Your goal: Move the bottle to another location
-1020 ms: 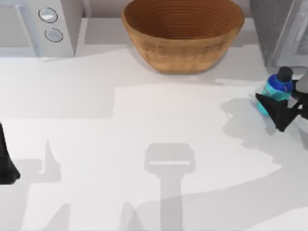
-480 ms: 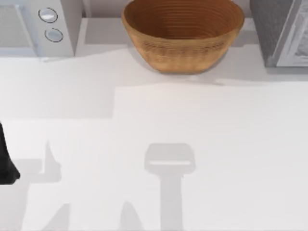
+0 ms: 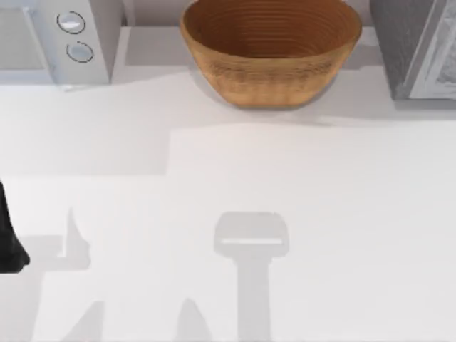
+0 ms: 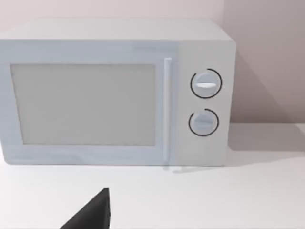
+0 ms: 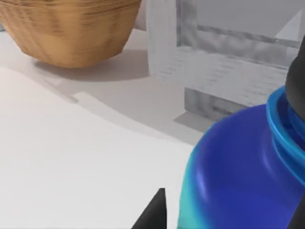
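Observation:
The bottle looms very close in the right wrist view, with a cyan lower body, a deep blue shoulder and a black cap. My right gripper is shut on the bottle: one dark fingertip stands at one side of the body and a second dark sliver at the other. Beneath it lies white table, with a pale framed unit close behind. My left arm stays parked at the table's left edge, facing the microwave.
A woven basket stands at the back middle of the table. A white microwave occupies the back left corner. A grey framed unit stands at the back right. White table spreads across the front.
A second ago the right gripper stood around the bottle at the top view's right edge. Both have since left that view. The left arm has not moved.

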Tool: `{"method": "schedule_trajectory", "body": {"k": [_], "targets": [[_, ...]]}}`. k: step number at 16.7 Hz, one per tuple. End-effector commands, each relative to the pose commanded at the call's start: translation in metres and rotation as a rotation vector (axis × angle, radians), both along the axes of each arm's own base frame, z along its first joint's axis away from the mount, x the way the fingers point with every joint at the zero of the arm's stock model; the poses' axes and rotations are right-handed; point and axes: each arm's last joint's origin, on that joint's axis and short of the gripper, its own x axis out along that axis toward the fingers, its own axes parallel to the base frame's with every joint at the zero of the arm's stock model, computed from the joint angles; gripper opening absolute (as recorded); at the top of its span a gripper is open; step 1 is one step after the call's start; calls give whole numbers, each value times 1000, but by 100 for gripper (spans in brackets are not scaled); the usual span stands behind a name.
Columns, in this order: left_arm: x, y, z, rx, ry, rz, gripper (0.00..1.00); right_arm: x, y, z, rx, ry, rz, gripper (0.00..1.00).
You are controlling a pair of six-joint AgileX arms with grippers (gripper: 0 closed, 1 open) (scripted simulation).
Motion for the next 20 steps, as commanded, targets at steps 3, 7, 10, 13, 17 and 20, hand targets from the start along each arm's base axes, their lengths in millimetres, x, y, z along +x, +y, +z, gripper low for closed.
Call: {"method": "schedule_trajectory", "body": {"k": [3, 7, 10, 13, 17, 20], "targets": [[0, 0, 0, 0, 0, 0, 100, 9, 9, -15, 13, 23, -4, 0], [0, 0, 0, 0, 0, 0, 100, 28, 27, -25, -13, -11, 2, 0], [0, 0, 0, 0, 0, 0, 100, 36, 35, -25, -22, -29, 2, 0], [0, 0, 0, 0, 0, 0, 100, 36, 35, -25, -22, -30, 2, 0], [0, 0, 0, 0, 0, 0, 100, 36, 35, -25, -22, -30, 2, 23], [0, 0, 0, 0, 0, 0, 100, 36, 35, -25, -22, -30, 2, 45]]}}
